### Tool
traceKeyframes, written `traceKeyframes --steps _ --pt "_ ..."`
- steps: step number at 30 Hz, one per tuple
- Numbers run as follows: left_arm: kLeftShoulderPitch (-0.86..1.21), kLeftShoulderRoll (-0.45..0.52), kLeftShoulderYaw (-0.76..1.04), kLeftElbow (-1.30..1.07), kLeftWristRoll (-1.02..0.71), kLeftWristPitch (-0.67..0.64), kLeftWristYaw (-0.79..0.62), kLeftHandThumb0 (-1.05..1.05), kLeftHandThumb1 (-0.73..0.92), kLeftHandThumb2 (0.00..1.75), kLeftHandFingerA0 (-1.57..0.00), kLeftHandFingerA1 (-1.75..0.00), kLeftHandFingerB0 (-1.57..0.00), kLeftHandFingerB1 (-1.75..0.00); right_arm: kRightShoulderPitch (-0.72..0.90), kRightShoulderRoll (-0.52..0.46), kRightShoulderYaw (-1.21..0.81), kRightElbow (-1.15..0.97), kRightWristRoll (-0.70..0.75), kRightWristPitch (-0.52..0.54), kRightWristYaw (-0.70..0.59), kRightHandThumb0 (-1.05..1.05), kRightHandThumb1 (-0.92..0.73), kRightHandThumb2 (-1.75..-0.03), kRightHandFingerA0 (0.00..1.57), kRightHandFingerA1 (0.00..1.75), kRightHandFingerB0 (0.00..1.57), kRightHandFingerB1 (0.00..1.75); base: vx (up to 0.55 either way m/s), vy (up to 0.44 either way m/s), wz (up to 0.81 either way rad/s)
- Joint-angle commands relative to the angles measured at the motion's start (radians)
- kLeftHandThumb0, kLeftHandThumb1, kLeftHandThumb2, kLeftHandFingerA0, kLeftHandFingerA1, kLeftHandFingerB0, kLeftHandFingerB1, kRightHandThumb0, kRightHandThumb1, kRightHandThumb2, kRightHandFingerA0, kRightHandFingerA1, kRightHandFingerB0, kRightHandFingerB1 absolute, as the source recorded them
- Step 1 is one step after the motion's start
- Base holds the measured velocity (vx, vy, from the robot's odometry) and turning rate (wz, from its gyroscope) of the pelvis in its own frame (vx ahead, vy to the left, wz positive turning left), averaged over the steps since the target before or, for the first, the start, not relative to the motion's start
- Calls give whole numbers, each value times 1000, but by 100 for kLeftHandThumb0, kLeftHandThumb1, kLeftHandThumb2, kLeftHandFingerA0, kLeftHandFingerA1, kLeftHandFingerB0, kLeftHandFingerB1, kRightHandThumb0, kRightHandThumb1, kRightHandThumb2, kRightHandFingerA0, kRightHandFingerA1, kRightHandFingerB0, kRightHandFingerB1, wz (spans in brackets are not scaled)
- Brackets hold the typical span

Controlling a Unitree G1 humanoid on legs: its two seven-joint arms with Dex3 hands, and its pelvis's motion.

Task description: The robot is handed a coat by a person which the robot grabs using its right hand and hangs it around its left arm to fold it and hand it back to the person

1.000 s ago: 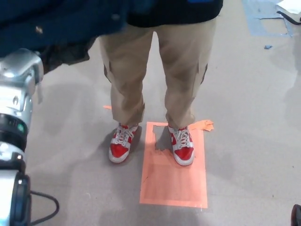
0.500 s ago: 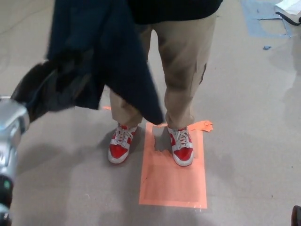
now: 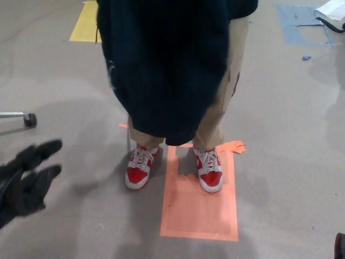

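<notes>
The coat (image 3: 167, 70) hangs long axis vertical in front of the person, up and to the right of the left hand (image 3: 27, 183) — open, fingers spread, holding nothing, well apart from the cloth. A dark sliver (image 3: 339, 247) at the lower right corner may be the right hand — I cannot tell its state. Nothing lies between the left hand and the coat; shoes (image 3: 139, 167) and orange tape (image 3: 199, 210) lie below.

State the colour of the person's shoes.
The shoes are red with white panels and laces, seen best in the head view.
</notes>
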State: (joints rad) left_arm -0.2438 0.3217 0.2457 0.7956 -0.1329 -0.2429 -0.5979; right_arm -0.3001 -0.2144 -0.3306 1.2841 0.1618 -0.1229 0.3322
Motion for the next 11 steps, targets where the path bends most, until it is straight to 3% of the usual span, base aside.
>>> traceKeyframes --steps 1,3,4,6,7,9,10,11 --pt "49 43 -3 108 25 -138 18 -76 88 68 -11 -26 -11 -26 -2 -15 -17 1 19 23 1 -85 -68 -98 8 26 7 17 0 0 0" --pt "91 45 -14 158 45 -146 53 -75 81 75 -9 -28 -11 -28 4 -17 -10 1 8 20 2 -87 -68 -100 8 27 7 15 0 0 0" --pt "93 41 -7 184 30 -159 35 -68 71 104 -3 -37 -3 -34 5 -17 -8 1 6 16 4 -87 -69 -100 7 27 7 15 0 0 0" --pt "106 49 -33 235 62 -190 68 -69 72 106 -4 -37 -4 -35 11 -17 -3 -2 0 -1 6 -85 -69 -100 7 29 7 16 0 0 0" --pt "110 48 -30 260 51 -190 59 -79 72 102 -7 -30 -7 -31 12 -18 1 -2 -4 1 8 -85 -71 -101 7 28 7 16 0 0 0" --pt "112 45 -26 297 37 -188 46 -68 70 103 -2 -35 -2 -37 11 -20 8 -1 -9 3 10 -85 -71 -101 7 29 7 16 0 0 0" --pt "114 44 -28 322 45 -183 75 -71 87 67 -11 -26 -12 -27 9 -16 -5 0 5 6 -1 -80 -65 -97 7 36 6 20 0 0 0" --pt "114 44 -29 335 48 -183 87 -71 87 67 -11 -26 -12 -27 8 -14 -11 0 12 8 -6 -80 -65 -97 7 36 6 20 0 0 0"
